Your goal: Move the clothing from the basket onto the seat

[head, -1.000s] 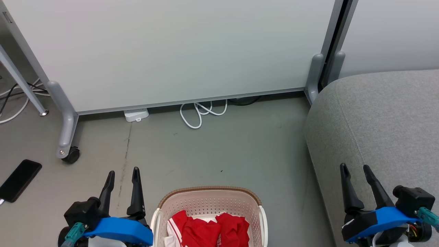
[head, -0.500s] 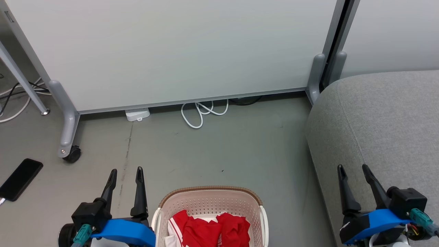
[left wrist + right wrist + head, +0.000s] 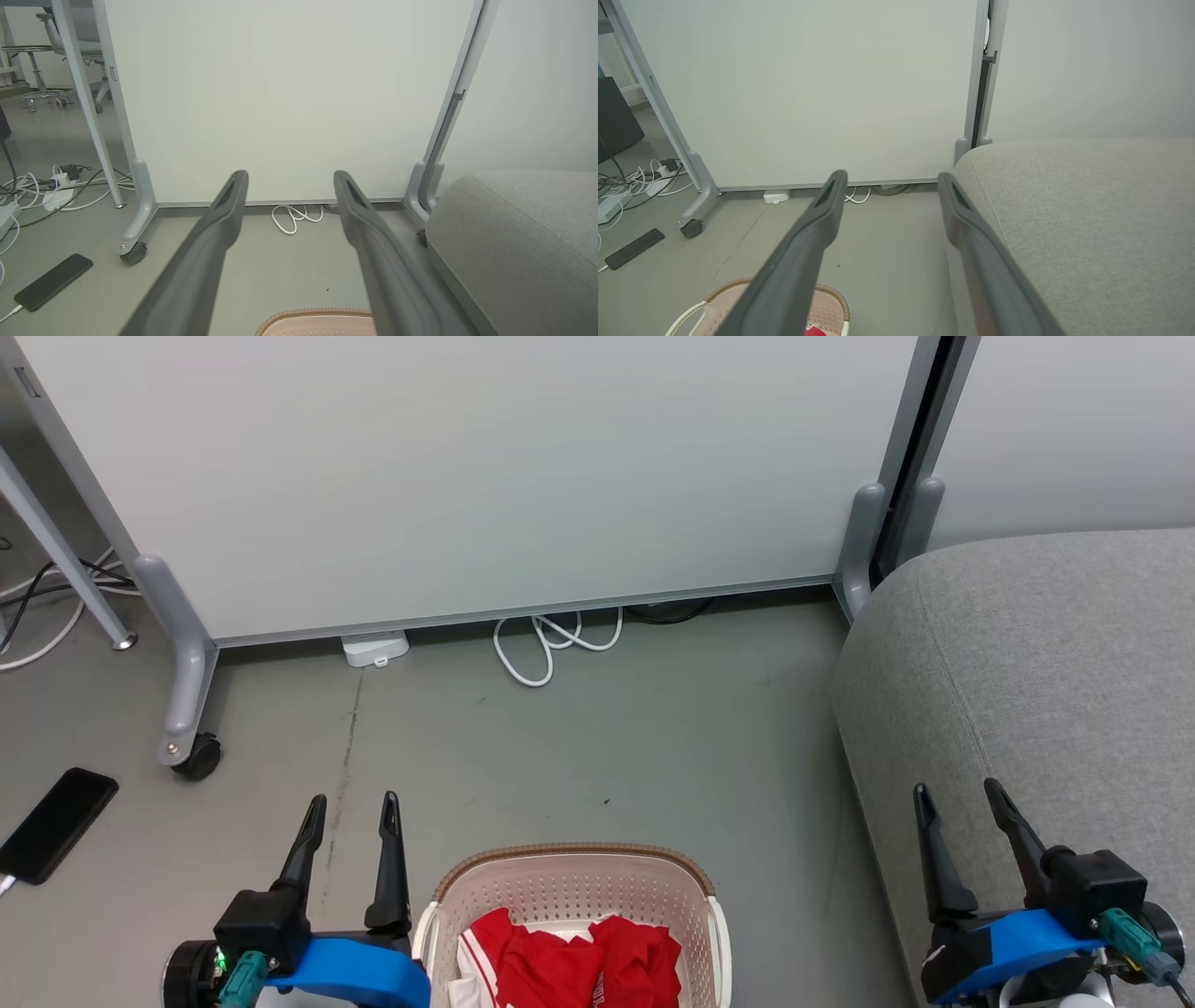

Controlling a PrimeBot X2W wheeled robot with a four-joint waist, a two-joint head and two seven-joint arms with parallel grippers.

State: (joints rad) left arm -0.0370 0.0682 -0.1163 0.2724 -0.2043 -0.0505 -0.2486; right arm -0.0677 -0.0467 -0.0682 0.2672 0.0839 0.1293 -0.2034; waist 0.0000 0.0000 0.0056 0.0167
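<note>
red clothing in basket, between claws

Clothing in basket; seat right; phone left.

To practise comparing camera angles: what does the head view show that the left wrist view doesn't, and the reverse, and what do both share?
Head view's extras: the red clothing lying in the basket, and the right gripper, fingers apart. Left wrist view's extras: a stool and a power strip with cables. Shared: the basket's rim, the grey seat, a black phone, a coiled white cable.
</note>
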